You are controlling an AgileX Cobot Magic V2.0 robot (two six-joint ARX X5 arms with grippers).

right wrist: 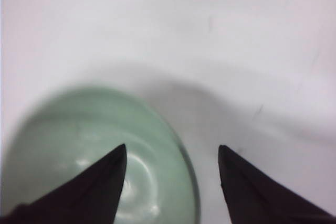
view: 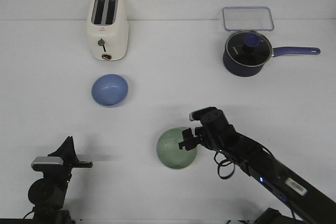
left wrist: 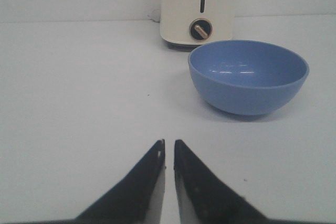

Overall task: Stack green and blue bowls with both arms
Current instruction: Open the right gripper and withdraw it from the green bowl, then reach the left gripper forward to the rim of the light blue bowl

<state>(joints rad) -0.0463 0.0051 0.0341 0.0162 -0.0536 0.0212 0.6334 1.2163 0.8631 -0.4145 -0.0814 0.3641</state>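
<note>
The periwinkle blue bowl [view: 109,89] sits upright in front of the toaster; in the left wrist view it [left wrist: 248,76] lies ahead and to one side of the fingers. My left gripper [view: 68,140] [left wrist: 169,141] is shut and empty, low near the table's front left, well short of the blue bowl. The sage green bowl [view: 175,149] [right wrist: 68,145] sits at the front middle. My right gripper [view: 188,142] [right wrist: 172,150] is open and straddles the green bowl's right rim, one finger over the inside, the other outside.
A cream toaster [view: 107,26] [left wrist: 198,9] stands at the back left behind the blue bowl. A dark navy saucepan [view: 245,53] with a glass lid and a clear rectangular container [view: 248,18] are at the back right.
</note>
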